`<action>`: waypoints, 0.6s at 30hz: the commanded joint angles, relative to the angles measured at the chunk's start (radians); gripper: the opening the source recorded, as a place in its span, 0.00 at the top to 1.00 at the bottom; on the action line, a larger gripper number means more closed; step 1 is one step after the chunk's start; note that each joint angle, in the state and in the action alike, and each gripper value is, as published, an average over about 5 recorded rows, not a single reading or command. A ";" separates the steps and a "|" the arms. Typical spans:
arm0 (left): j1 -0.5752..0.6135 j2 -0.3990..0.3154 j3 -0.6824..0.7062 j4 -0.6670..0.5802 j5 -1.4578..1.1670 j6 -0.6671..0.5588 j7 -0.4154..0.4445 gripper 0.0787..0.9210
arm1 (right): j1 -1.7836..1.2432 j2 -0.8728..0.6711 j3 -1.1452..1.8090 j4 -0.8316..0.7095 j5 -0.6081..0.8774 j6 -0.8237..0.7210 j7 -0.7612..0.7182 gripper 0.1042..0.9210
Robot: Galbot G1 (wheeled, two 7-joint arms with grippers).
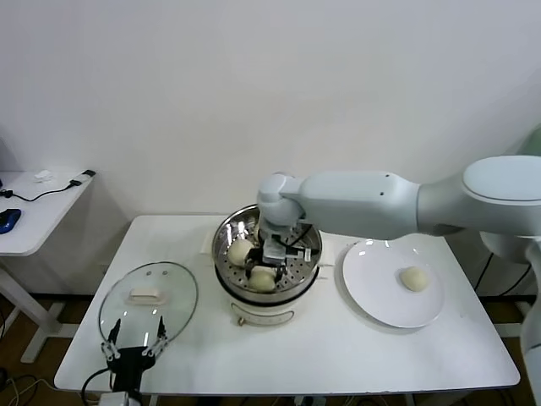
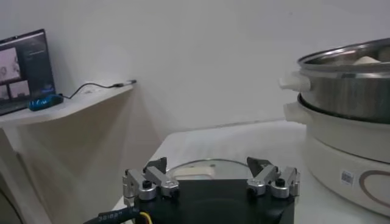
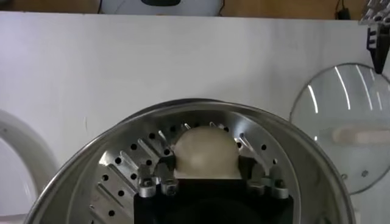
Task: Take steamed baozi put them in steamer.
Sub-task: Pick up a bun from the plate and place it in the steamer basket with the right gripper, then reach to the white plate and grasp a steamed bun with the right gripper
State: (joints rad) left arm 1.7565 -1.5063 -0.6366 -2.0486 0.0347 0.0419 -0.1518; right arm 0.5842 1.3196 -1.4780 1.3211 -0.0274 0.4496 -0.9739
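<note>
Two hands are in view. The left hand (image 1: pixel 134 348) sits at the near left edge of the desk (image 1: pixel 321 355), fingers spread wide and empty, beside the glass lid (image 1: pixel 149 298). At centre, the steamer (image 1: pixel 267 264) holds two visible baozi (image 1: pixel 241 251), with a third (image 3: pixel 205 152) between the fingers of the right hand (image 3: pixel 212 176) over the basket floor; whether it is pinched cannot be told. On the right, the plate (image 1: pixel 380 288) carries one bun (image 1: pixel 413 278).
</note>
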 commanded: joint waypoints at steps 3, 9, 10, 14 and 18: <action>-0.002 0.000 0.007 0.000 0.002 0.003 0.003 0.12 | -0.008 0.027 0.014 -0.042 0.019 0.042 0.006 0.15; -0.001 -0.001 0.011 -0.002 0.007 0.002 0.004 0.12 | 0.093 -0.024 0.059 -0.050 0.127 0.065 -0.092 0.12; 0.000 -0.001 0.012 -0.001 0.008 0.001 0.004 0.12 | 0.119 -0.040 0.067 -0.053 0.164 0.064 -0.125 0.12; 0.002 0.000 0.012 0.000 0.009 -0.003 0.005 0.12 | 0.237 -0.142 0.063 -0.071 0.320 0.032 -0.260 0.12; 0.001 0.000 0.012 0.000 0.009 -0.005 0.005 0.12 | 0.330 -0.282 -0.013 -0.118 0.441 -0.017 -0.327 0.12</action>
State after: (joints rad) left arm 1.7574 -1.5064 -0.6247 -2.0504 0.0433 0.0375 -0.1472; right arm 0.7528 1.2019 -1.4488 1.2488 0.1967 0.4649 -1.1441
